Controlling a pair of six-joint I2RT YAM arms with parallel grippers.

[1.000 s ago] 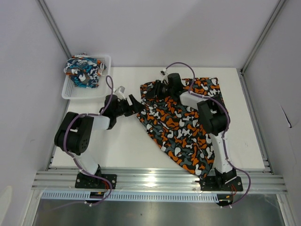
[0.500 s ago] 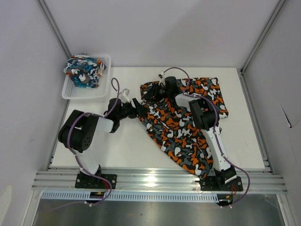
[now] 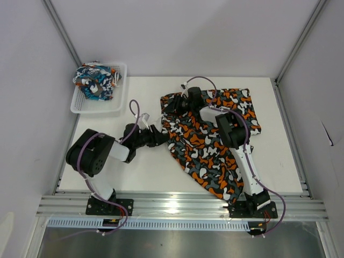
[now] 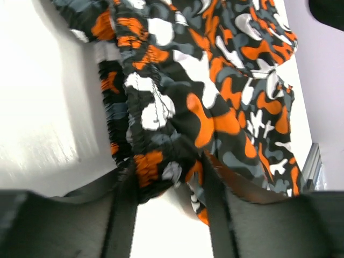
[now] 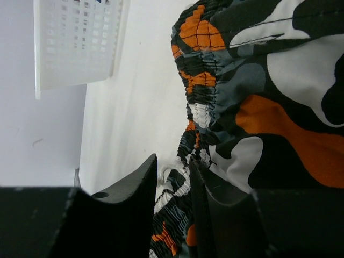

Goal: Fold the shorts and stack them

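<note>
The camouflage shorts lie spread on the white table, from the back middle to the near right. My left gripper is at their left edge, closing on a bunch of the elastic waistband, which fills the gap between its fingers. My right gripper is at the shorts' far left corner. Its jaws stand nearly closed on the waistband edge and white drawstring. The blue-teal cartoon shorts lie crumpled in the basket.
The white mesh basket stands at the back left corner of the table and also shows in the right wrist view. Aluminium rails run along the near edge. White walls enclose the table.
My left gripper has moved toward the near side along the shorts' left edge, and its arm has swung with it. My right gripper has barely moved at the far left corner.
</note>
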